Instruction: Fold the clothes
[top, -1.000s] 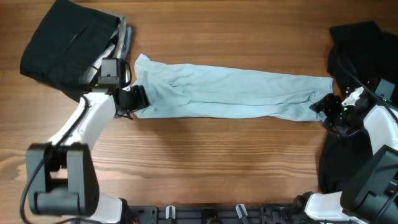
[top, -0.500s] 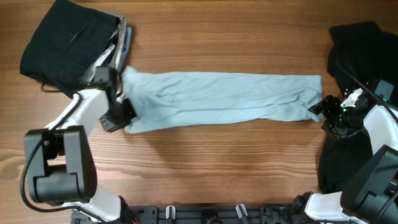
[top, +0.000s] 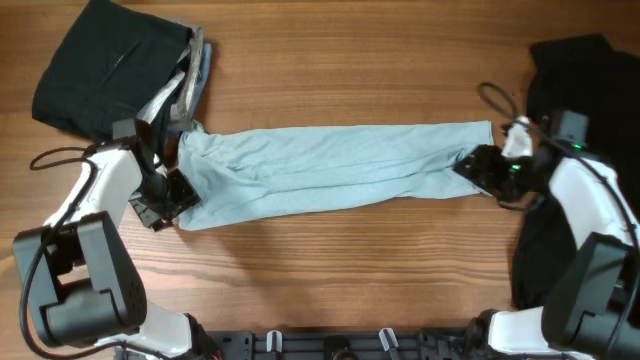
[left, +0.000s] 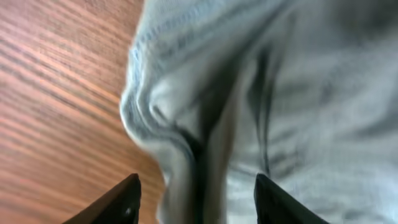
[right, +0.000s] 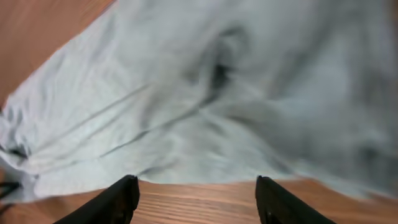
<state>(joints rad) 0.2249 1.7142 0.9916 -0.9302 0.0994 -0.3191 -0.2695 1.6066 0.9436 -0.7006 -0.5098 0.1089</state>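
1. Progress: the blue shirt (top: 330, 165) is already gathered lengthwise into a long narrow band. By my judgement, that puts me roughly midway with this piece.
2. What is left: the band has to be folded end over end into a compact packet. The loose black garment (top: 565, 75) at my right also looks unfolded.
3. Done already, as far as I can see: a dark folded pile (top: 105, 70) sits at the far left corner of the table (top: 350, 60), with grey layers showing at its edge.
4. Where the shirt lies: it runs across the middle of the table on a slight slant. Its left end is just below the dark pile and its right end is close to the black garment.
5. How it looks: pale, soft and creased, with ridges along its length and a bunched hem at the left end.
6. My left gripper (top: 165, 195) stands parted around that bunched end, with bare wood beside the cloth, so it is not pinched.
7. My right gripper (top: 480, 168) is released at the other end, with the cloth just ahead of its tips.
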